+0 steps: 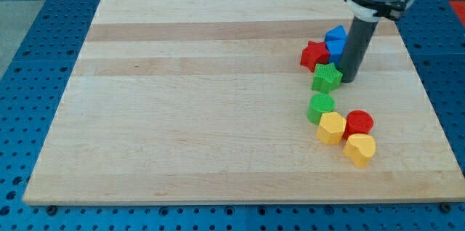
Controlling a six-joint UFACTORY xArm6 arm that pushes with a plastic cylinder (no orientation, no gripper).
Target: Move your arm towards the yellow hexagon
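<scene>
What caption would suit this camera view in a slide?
My tip beside the green star, the yellow hexagon lower down, toward the view's bottom.

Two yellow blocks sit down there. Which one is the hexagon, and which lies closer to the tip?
The yellow hexagon is the upper-left one, touching the green cylinder. It lies closer to my tip than the yellow heart at the cluster's bottom.

On the board (218, 115), all the blocks sit toward the view's right. The tip (349, 80) stands just right of the green star (327, 77) — with the red star (314, 55) and blue block (336, 40) above it. Below lies the green cylinder (320, 106); lower right of it, the yellow hexagon (331, 127) — the red cylinder (358, 123) at its right, the yellow heart (360, 149) lowest.
</scene>
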